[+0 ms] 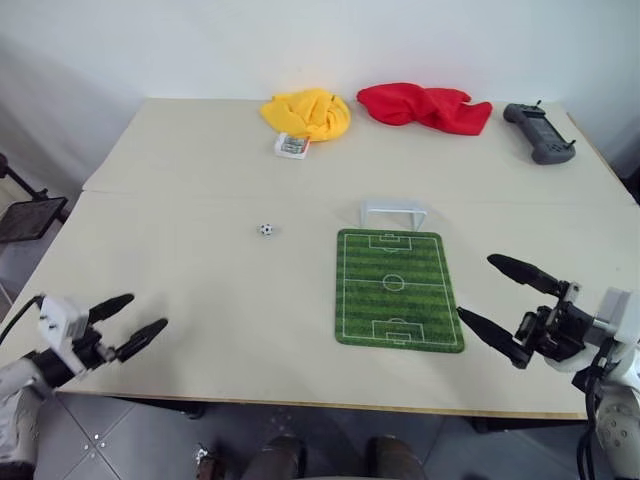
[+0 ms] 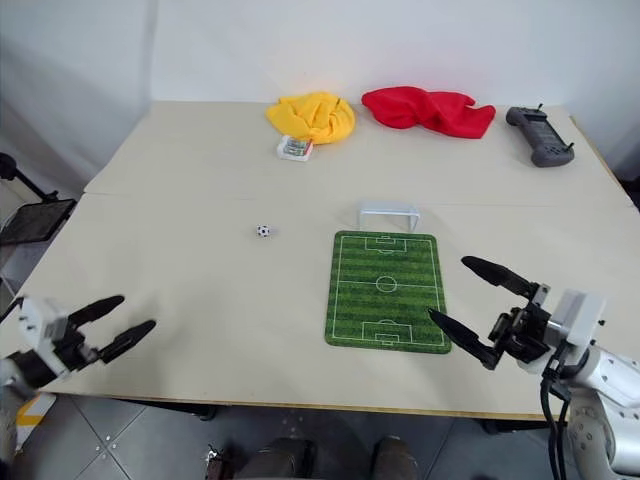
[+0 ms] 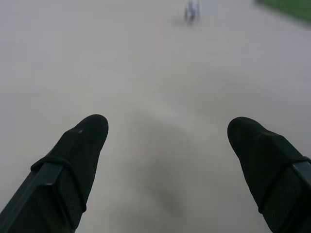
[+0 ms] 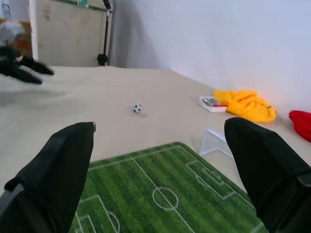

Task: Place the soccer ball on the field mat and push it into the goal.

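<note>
The soccer ball (image 1: 266, 230) is a tiny white ball with black patches lying on the bare table, left of the field mat (image 1: 395, 290). The mat is green with white pitch lines and lies flat at centre right. The white goal (image 1: 393, 212) stands just beyond the mat's far short edge. My left gripper (image 1: 127, 322) is open near the table's front left edge, well short of the ball. My right gripper (image 1: 490, 290) is open beside the mat's near right corner. The right wrist view looks over the mat (image 4: 160, 194) toward the ball (image 4: 137, 108) and goal (image 4: 214, 142).
At the back of the table (image 1: 200, 160) lie a yellow cloth (image 1: 308, 113), a red cloth (image 1: 425, 106) and a dark handheld controller (image 1: 540, 132). A small white box with coloured marks (image 1: 291, 146) sits by the yellow cloth.
</note>
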Tool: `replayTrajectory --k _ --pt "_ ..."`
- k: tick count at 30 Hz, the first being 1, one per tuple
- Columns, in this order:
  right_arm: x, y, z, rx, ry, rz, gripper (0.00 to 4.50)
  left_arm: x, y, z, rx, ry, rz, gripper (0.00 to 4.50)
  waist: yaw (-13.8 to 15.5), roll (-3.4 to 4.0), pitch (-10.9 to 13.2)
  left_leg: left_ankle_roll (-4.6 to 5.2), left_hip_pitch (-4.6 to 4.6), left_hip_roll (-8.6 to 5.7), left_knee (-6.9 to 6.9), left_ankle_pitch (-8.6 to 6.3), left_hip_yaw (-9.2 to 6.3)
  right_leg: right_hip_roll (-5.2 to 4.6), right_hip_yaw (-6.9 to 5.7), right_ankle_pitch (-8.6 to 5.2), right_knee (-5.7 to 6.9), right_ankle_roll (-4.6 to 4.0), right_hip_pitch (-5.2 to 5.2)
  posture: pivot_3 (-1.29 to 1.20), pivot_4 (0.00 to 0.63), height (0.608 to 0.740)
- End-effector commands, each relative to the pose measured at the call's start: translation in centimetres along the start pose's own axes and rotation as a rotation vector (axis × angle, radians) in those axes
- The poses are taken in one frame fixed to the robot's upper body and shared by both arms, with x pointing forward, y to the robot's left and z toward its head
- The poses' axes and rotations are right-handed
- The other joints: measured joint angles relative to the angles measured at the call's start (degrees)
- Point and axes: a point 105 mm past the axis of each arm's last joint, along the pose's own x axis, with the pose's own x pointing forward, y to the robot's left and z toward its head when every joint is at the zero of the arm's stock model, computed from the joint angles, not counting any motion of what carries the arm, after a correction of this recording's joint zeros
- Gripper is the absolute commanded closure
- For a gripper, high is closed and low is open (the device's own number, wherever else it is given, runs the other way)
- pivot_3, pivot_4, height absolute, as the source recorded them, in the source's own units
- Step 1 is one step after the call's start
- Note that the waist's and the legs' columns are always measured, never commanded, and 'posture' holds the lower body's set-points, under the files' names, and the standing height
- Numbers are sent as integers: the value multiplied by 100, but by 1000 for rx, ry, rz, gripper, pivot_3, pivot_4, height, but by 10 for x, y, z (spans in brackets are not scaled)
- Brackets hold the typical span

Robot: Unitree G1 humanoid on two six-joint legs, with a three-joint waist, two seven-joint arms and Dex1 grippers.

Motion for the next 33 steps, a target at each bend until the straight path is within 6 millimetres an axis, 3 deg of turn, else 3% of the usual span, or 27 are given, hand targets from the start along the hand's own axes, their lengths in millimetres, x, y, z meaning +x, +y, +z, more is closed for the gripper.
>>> replayTrajectory --k 1,7,11,19,24,27,33 --pt "-18 -14 5 -89 50 -31 0 56 -8 33 49 -62 -55 41 45 0 0 2 -1 -4 2 2 -1 -1 0 2 2 3 1 0 150 740" --pt "-21 -18 5 -84 60 -53 0 136 -8 45 66 -17 -54 41 -156 -1 -1 6 5 -6 -1 5 28 2 20 17 13 18 -13 0 150 740" --pt "-22 -13 5 -74 62 -58 0 167 -14 39 85 28 -52 41 -275 -11 5 6 -7 3 -11 4 60 6 38 18 37 21 -48 0 150 740" --pt "-28 -4 5 -66 73 -93 0 180 -8 26 97 56 32 41 -261 -37 21 8 -19 2 -5 4 86 7 65 23 38 30 -78 0 150 740" --pt "-28 -3 5 -67 67 -121 0 185 -16 12 69 86 21 41 -180 -38 21 10 -19 -2 -1 5 87 6 72 26 37 35 -77 0 150 740" --pt "-28 -3 5 -65 66 -128 0 188 -16 10 56 92 29 592 -141 -39 22 11 -19 -3 0 5 90 6 75 27 37 37 -78 0 150 740" --pt "-25 -5 6 -71 59 -137 0 189 -18 -1 39 128 32 2462 -146 -39 22 12 -18 -3 0 6 96 7 81 27 39 38 -79 0 150 740"
